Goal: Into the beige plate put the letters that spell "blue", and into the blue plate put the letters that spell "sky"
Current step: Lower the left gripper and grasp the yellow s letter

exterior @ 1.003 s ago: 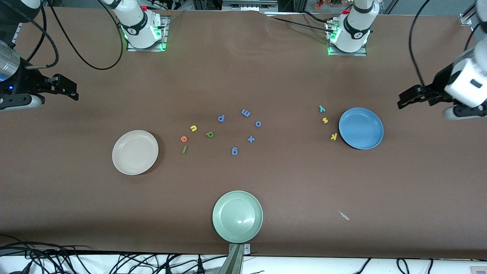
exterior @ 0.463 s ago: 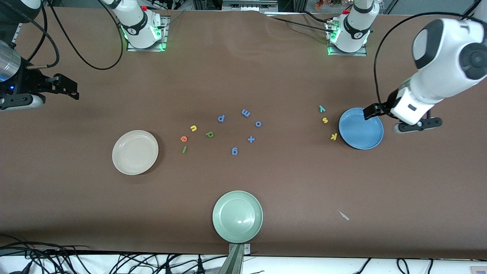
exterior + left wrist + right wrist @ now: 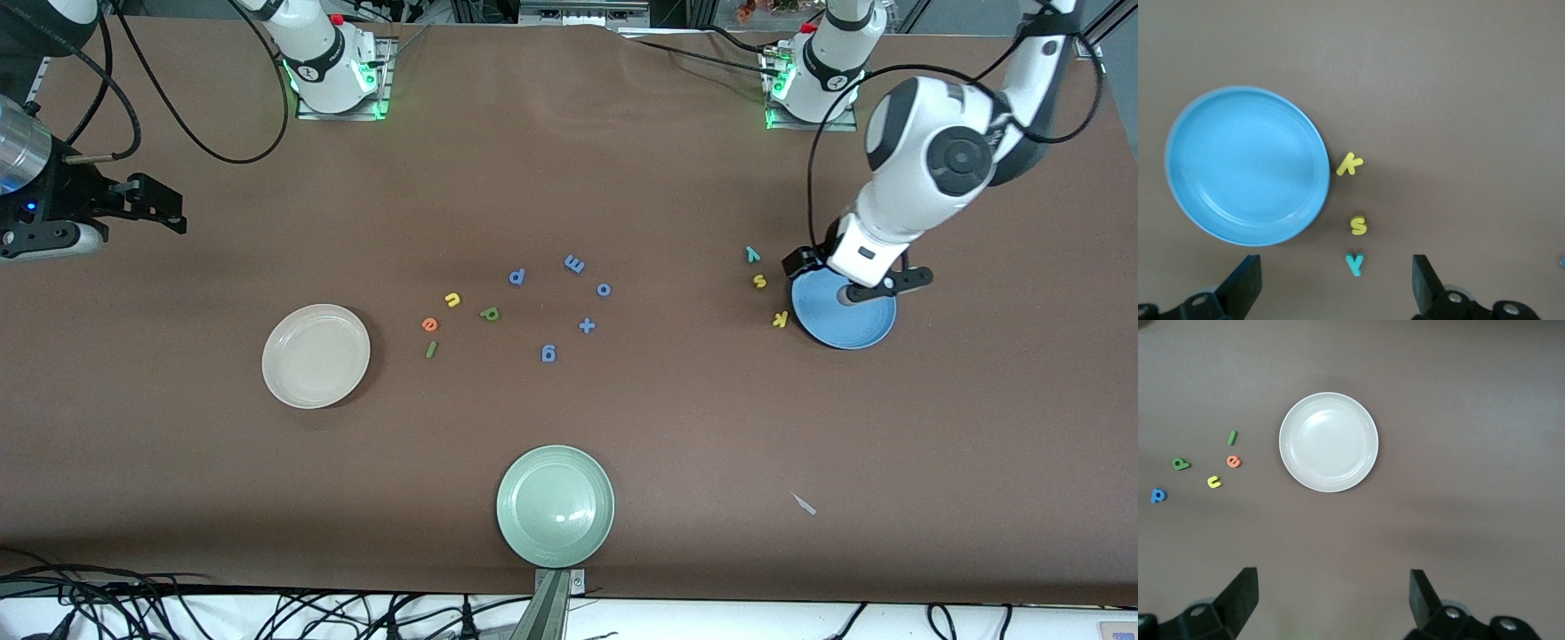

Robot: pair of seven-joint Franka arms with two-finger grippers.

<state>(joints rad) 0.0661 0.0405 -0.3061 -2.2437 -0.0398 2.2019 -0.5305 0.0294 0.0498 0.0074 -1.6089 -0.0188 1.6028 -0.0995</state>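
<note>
The beige plate lies toward the right arm's end. Beside it lie the yellow u, orange e, dark green l and light green b. The blue plate has the teal y, yellow s and yellow k beside it. My left gripper hangs open over the plate's edge near the y. My right gripper waits open over bare table.
Several blue letters lie in the middle of the table, one showing in the right wrist view. A pale green plate sits near the front edge. A small pale scrap lies nearer the front camera than the blue plate.
My left arm has swung in from the table's end and now hangs over the blue plate's edge by the y. The right arm and all letters have stayed put.
</note>
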